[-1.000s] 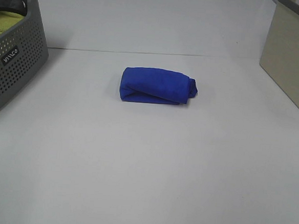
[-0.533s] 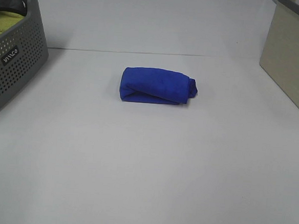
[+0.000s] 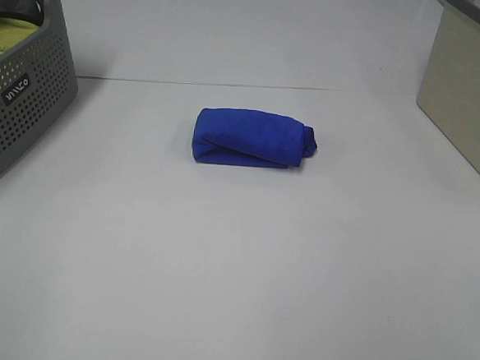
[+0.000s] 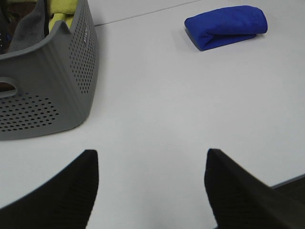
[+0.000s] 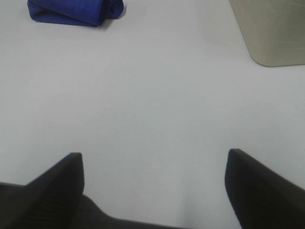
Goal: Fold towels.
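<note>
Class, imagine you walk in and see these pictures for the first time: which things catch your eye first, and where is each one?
The bright blue folded cloth towel stands out first, lying alone near the middle of the white table. Next comes the grey perforated plastic basket at the table's left edge, with yellow-green fabric inside it. A beige box sits at the right edge.

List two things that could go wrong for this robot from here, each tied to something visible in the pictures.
1. The towel is a thick, rounded bundle with a loose end at one side; gripping it carelessly may undo the fold.
2. The basket on the left holds more cloth; the open left gripper, reaching in, might catch its rim.
</note>
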You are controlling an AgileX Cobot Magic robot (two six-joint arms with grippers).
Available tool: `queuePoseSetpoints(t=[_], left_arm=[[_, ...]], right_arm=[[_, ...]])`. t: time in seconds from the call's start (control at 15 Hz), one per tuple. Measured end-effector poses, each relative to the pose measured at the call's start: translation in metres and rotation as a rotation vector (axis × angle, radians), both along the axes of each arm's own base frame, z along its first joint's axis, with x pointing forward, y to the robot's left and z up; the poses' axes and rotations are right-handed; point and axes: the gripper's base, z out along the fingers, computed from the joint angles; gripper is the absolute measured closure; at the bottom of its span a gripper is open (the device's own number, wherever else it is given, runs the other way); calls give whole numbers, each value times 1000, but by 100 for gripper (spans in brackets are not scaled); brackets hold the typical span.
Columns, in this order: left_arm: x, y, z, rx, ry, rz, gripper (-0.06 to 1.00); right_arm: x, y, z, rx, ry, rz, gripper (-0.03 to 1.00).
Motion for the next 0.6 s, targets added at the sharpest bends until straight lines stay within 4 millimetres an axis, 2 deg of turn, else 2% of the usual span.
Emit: queuePoseSetpoints(t=[0.2,0.6], left_arm=[[0,0,0,-1,-2,0,32],[0,0,0,-1,-2,0,32]], right_arm=[[-14,0,0,4,-88,0,20],[-15,0,-1,5,-97,0,20]])
